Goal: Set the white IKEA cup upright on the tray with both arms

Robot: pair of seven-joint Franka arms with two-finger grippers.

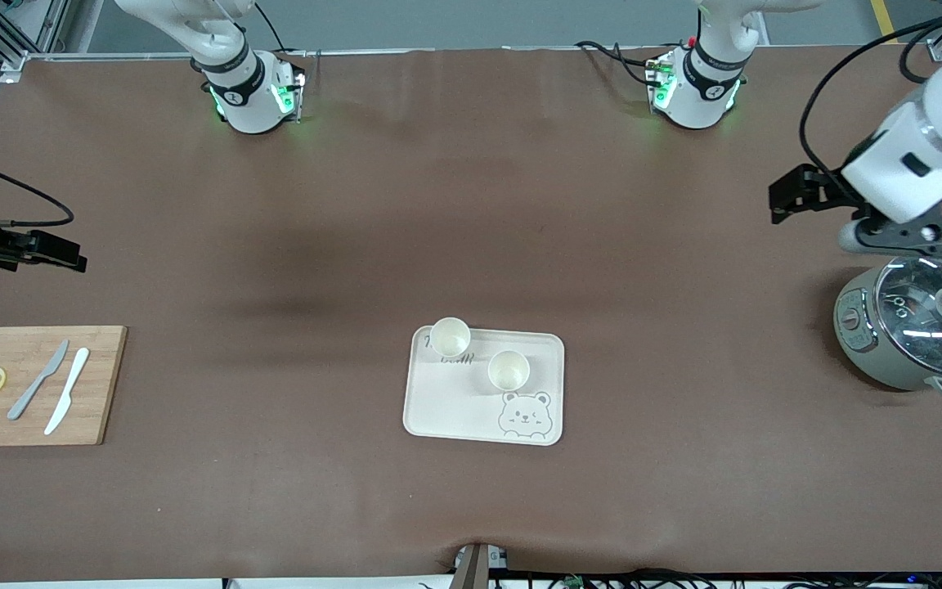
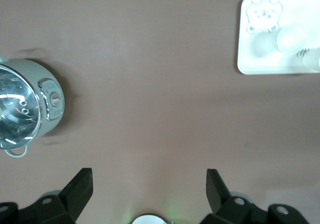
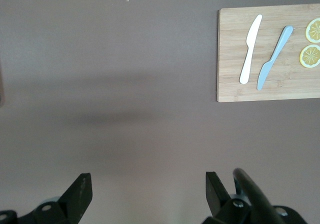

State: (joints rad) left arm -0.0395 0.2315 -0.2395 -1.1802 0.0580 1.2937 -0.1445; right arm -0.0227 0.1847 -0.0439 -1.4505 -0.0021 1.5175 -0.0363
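The cream tray (image 1: 446,409) with the bear drawing lies in the middle of the table. Two white cups stand upright on it: one (image 1: 450,336) at its corner farthest from the front camera, toward the right arm's end, the other (image 1: 509,370) just above the bear. The left wrist view shows the tray (image 2: 280,66) and a cup (image 2: 292,37) from afar. My left gripper (image 1: 786,196) (image 2: 149,184) hangs open and empty over bare table beside the pot. Over bare table by the cutting board, my right gripper (image 1: 70,254) (image 3: 149,186) is open and empty too.
A grey-green pot with a glass lid (image 1: 917,323) (image 2: 25,104) stands at the left arm's end. A wooden cutting board (image 1: 38,384) (image 3: 230,54) with two knives and two lemon slices lies at the right arm's end. Brown mat covers the table.
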